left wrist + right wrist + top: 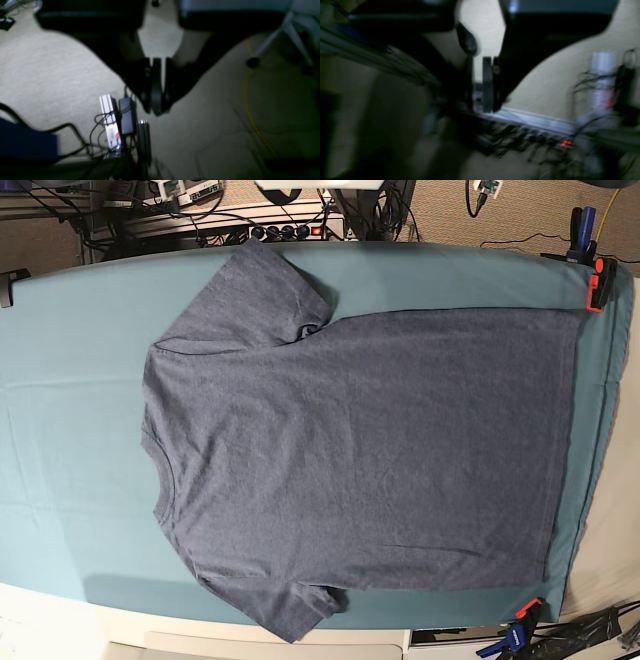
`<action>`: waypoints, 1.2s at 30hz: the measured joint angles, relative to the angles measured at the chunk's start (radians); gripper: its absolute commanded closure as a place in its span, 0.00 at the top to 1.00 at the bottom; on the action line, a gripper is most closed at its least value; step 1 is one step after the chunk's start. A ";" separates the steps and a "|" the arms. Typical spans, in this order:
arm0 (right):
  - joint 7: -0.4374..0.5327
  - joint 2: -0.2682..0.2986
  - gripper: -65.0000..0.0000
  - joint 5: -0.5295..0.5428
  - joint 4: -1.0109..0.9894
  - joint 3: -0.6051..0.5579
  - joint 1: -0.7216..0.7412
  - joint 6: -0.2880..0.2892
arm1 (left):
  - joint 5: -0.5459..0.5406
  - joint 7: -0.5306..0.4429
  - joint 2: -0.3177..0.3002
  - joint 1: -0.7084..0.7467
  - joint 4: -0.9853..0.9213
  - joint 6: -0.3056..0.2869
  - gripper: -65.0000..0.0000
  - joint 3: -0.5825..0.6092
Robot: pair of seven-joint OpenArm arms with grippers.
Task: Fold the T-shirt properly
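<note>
The slate blue-grey T-shirt (350, 450) lies spread flat on the teal table cloth (70, 380), plain side up. Its neck is to the left, its hem to the right, and both sleeves are out. No lettering shows. Neither gripper is in the base view. My left gripper (156, 111) hangs over the beige floor, jaws together and empty. My right gripper (480, 107) is blurred, with only a narrow slit between its jaws and nothing held. It is beside a metal rail (532, 120). The shirt is not in either wrist view.
Orange clamps (598, 285) (525, 610) pin the cloth at the right corners. Cables and electronics (290, 228) sit behind the table's far edge. On the floor lie a power strip and adapter (117, 120) and a yellow cable (250, 105).
</note>
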 measured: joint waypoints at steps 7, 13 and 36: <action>-0.035 0.028 0.10 -0.100 0.167 -0.001 -0.057 -0.362 | 0.039 0.120 -0.035 0.067 0.289 -0.044 0.00 0.000; -0.071 0.058 0.10 -0.290 0.214 0.000 -0.057 -0.496 | 0.078 0.180 -0.058 0.067 0.465 -0.080 0.00 0.000; -0.211 0.103 0.10 -1.027 0.214 -0.001 -0.009 -0.492 | 0.240 0.135 -0.143 -0.061 0.514 -0.089 0.00 0.000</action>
